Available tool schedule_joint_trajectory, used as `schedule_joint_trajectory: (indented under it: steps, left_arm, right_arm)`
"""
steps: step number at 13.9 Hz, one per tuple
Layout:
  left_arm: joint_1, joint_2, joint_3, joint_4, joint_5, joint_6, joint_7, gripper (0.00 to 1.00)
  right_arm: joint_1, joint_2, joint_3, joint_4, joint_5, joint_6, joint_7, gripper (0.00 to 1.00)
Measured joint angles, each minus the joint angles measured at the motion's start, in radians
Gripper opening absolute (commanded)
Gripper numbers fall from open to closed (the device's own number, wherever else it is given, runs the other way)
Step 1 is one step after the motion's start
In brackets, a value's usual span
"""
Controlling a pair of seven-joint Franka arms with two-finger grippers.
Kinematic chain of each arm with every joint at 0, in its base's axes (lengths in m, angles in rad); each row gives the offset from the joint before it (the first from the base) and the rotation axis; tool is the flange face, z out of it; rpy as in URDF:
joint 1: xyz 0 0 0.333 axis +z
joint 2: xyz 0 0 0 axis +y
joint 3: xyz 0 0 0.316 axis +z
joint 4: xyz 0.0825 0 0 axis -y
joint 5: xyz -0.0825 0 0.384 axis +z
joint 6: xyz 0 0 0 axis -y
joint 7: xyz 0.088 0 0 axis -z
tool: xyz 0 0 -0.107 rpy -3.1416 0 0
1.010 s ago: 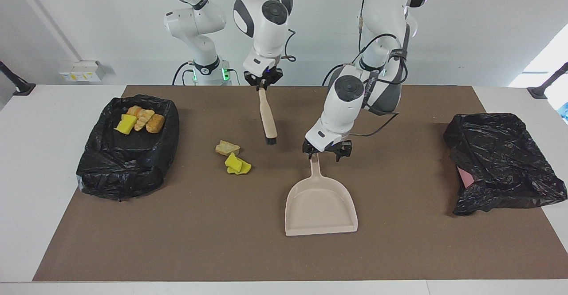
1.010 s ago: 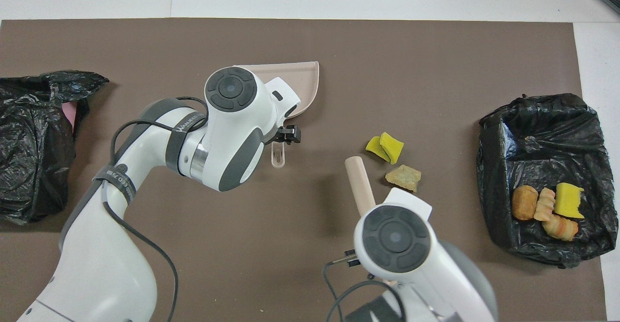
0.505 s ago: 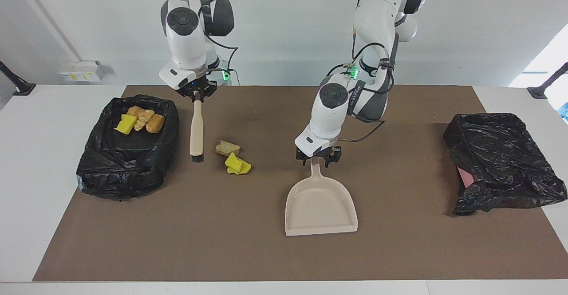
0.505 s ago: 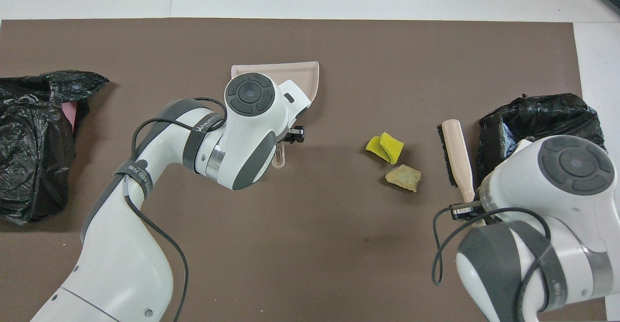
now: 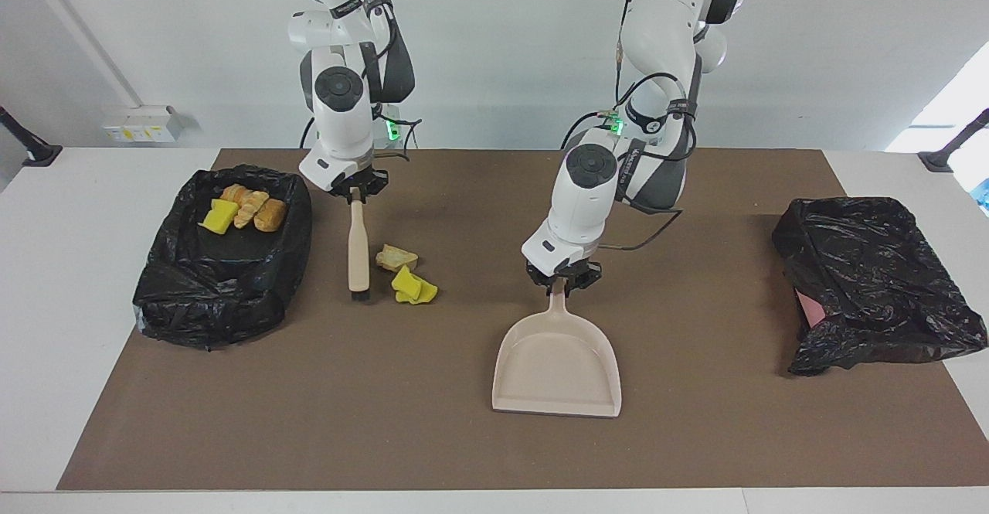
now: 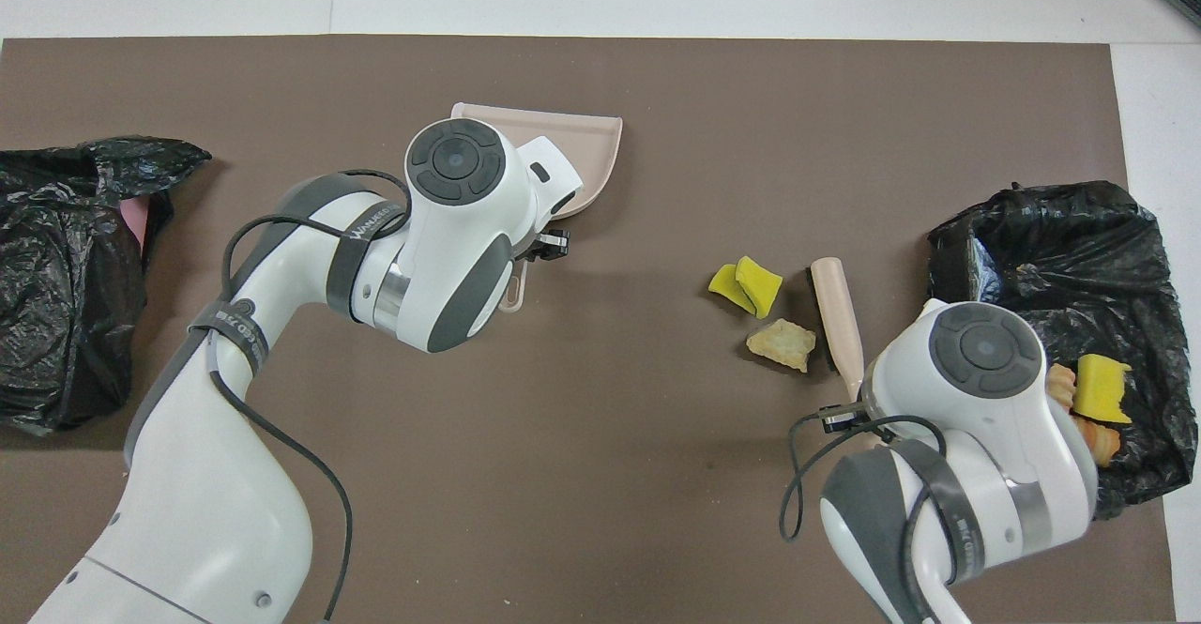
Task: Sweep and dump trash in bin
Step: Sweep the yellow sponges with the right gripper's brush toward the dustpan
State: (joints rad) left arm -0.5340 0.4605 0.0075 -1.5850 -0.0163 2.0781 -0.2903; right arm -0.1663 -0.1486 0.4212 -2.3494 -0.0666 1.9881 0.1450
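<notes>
Robot lab, two white arms (image 5: 348,104) mounted at a white table (image 5: 69,282), brown mat (image 5: 463,437), bare wall

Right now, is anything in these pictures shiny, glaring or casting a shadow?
Facing view: the crinkled black plastic bin liner glints, and daylight glares at the picture's upper corner by the left arm's end. Overhead view: soft shadows spread on the brown mat under both arms.

The dustpan (image 5: 556,363) in my left gripper (image 5: 565,282) looks like smooth, matt beige plastic. The brush (image 5: 358,247) my right gripper (image 5: 355,192) holds has a pale, smooth handle and black bristles. Both bin liners (image 5: 220,282) (image 5: 873,278) are crinkled, glossy black plastic film. The mat (image 5: 386,421) is flat, matt brown. The yellow pieces (image 5: 413,286) look spongy; the tan lump (image 5: 395,257) looks rough and crusty.
</notes>
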Motion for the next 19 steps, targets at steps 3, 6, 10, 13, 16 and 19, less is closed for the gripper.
schedule_joint_trajectory:
  steps: [3, 6, 10, 13, 16, 19]
  left_arm:
    - [0.043, -0.057, 0.006, -0.003, 0.000, -0.112, 0.245, 0.00]
    - [0.074, -0.126, 0.007, -0.073, 0.001, -0.147, 0.503, 0.00]
    - [0.073, -0.224, 0.000, -0.238, 0.009, -0.127, 0.747, 0.00]
    - [0.020, -0.302, -0.009, -0.347, 0.086, -0.100, 0.820, 0.00]
    - [-0.067, -0.350, -0.016, -0.406, 0.157, -0.068, 0.836, 0.00]
    - [-0.106, -0.357, -0.020, -0.424, 0.164, -0.008, 1.052, 0.00]
  right_arm:
    - [0.051, 0.049, 0.001, -0.008, 0.002, 0.059, 0.085, 0.00]
    - [0.119, 0.068, 0.002, 0.013, 0.003, 0.079, 0.211, 0.00]
    - [0.113, 0.024, -0.007, 0.041, -0.009, 0.026, 0.273, 0.00]
    - [0.089, -0.020, -0.010, 0.011, -0.075, -0.005, 0.273, 0.00]
    - [0.032, -0.039, -0.010, -0.053, -0.083, 0.029, 0.260, 0.00]
    - [0.037, -0.030, -0.003, -0.093, -0.081, 0.058, 0.223, 0.00]
